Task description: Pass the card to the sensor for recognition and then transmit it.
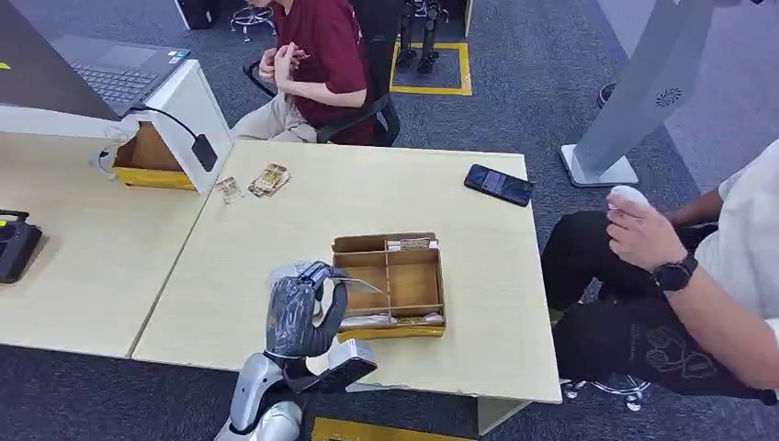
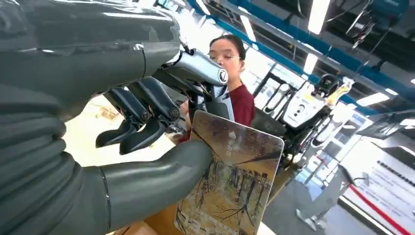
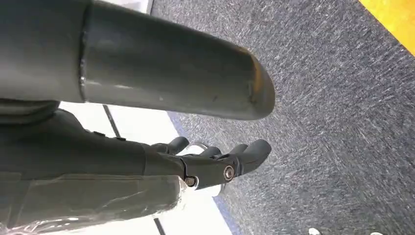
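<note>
1. Far off to the left of the left hand (image 1: 296, 317), a dark device (image 1: 16, 246) lies at the table's edge, and beyond it a white stand carries a laptop (image 1: 119, 69) with a black sensor box (image 1: 204, 152) hanging on a cable against its sloping side.
2. Ahead of that hand and slightly left, small stacks of cards (image 1: 269, 179) lie on the pale table (image 1: 276, 239), near the foot of the stand.
3. The left hand hovers over the near part of the table, fingers raised, holding the card (image 2: 230, 181) pinched between its thick thumb (image 2: 161, 178) and the darker fingers (image 2: 147, 110); in the wrist view the card's face shows a painted scene of bare trees.
4. Seen from the head, the card (image 1: 354, 283) juts out from the hand toward the right, reaching over the left middle compartment of the cardboard tray (image 1: 439, 276).
5. That tray sits just beside the hand on its right, divided into compartments, with more cards along its far and near edges.
6. Beyond the hand, across the table, a person in a dark red shirt (image 1: 321, 46) sits in a chair.
7. Further right and ahead, a black phone (image 1: 498, 184) lies near the table's far corner.
8. Well to the right, a seated person's hand (image 1: 643, 234) with a wristwatch is raised off the table.
9. The right hand (image 3: 215, 161) hangs over grey carpet, fingers loosely apart and gently curved, holding nothing.
</note>
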